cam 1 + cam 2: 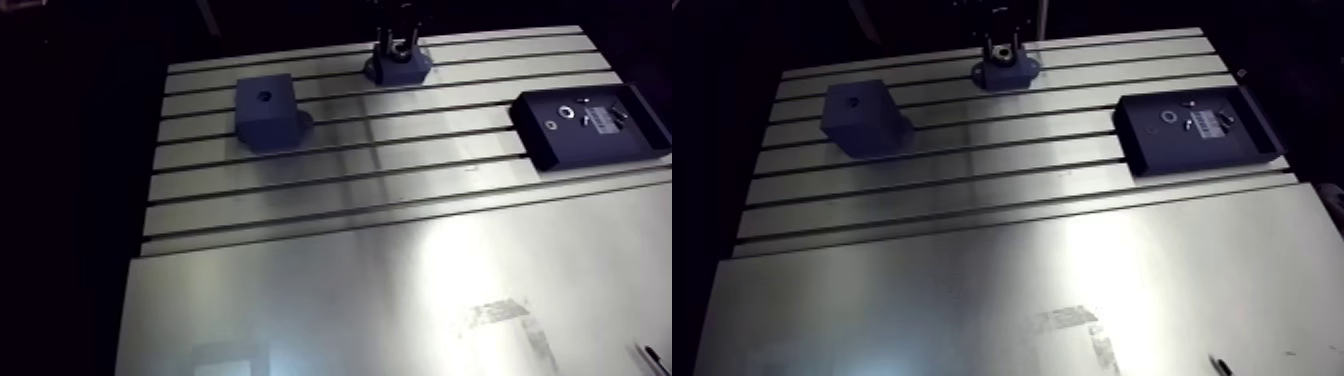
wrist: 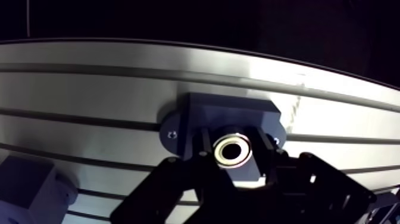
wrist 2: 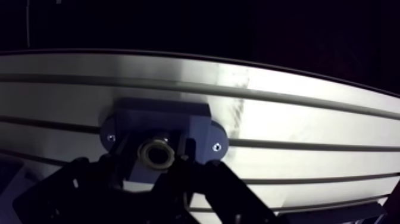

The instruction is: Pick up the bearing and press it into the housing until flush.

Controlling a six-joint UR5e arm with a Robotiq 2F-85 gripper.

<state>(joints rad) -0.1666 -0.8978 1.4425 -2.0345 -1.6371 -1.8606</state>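
Wrist view: the gripper (image 2: 231,146) has its jaws drawn in narrow on the bearing (image 2: 233,151), a pale ring held between them with its open bore facing the camera. It sits right at the top face of the dark housing (image 2: 229,112), at the far edge of the table (image 2: 119,83). The ring's axis looks to run straight down into the housing, so the coming move is likely a plain push along that line; whether it is seated flush cannot be told from here.
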